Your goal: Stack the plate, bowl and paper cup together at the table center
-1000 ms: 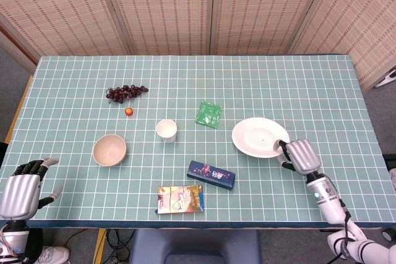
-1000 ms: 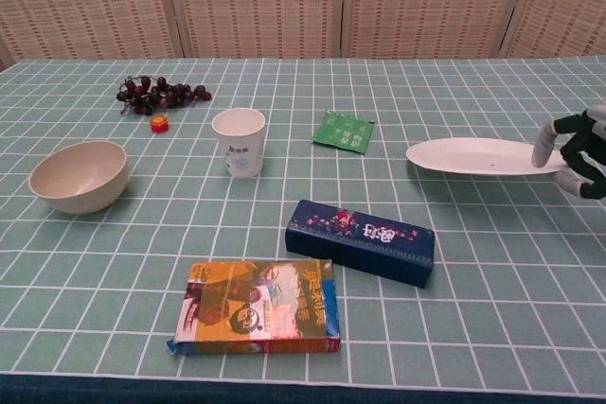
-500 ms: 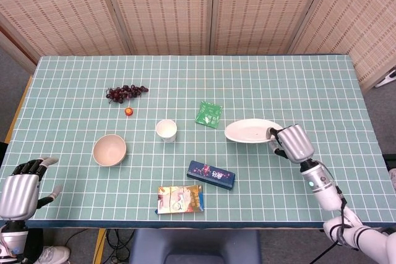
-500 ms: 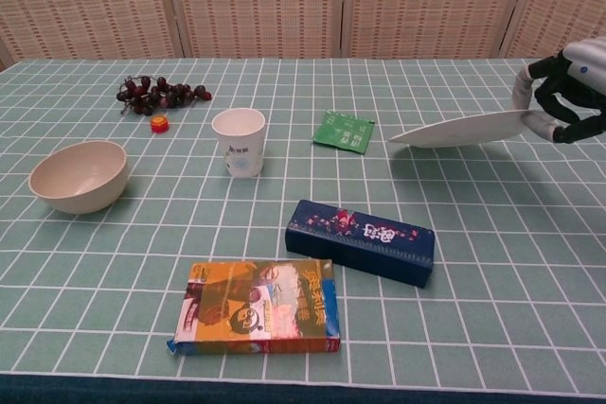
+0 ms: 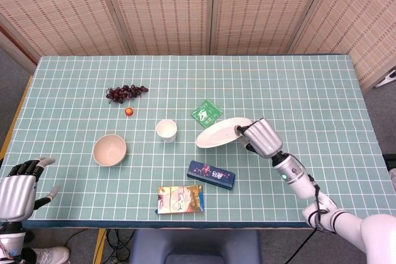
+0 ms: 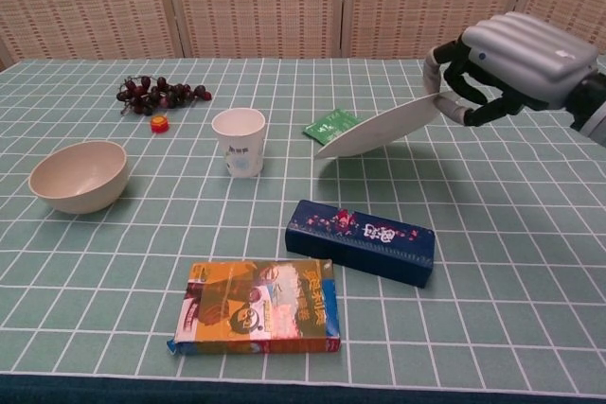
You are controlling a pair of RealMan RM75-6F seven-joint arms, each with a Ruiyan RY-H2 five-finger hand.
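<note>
1. Right hand [image 5: 262, 137] grips plate [image 5: 218, 133] by its right rim, tilted, lifted off table [image 5: 309, 85], mid-right. Left hand [image 5: 17, 188] at near-left edge, fingers apart, holding nothing.
2. Snack box [image 6: 258, 307] nearest, blue box [image 6: 361, 240] just beyond.
3. Bowl [image 6: 79, 175] left; paper cup [image 6: 240, 142] center.
4. Green packet [image 6: 328, 124] beside plate; grapes [image 6: 158, 94] far left.

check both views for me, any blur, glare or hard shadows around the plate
Head view: plate sharp, lighting even, no glare, only a faint shadow below it. Chest view: right hand close to the lens and large, still fairly crisp; plate tilted, with a soft shadow on the table beneath.
</note>
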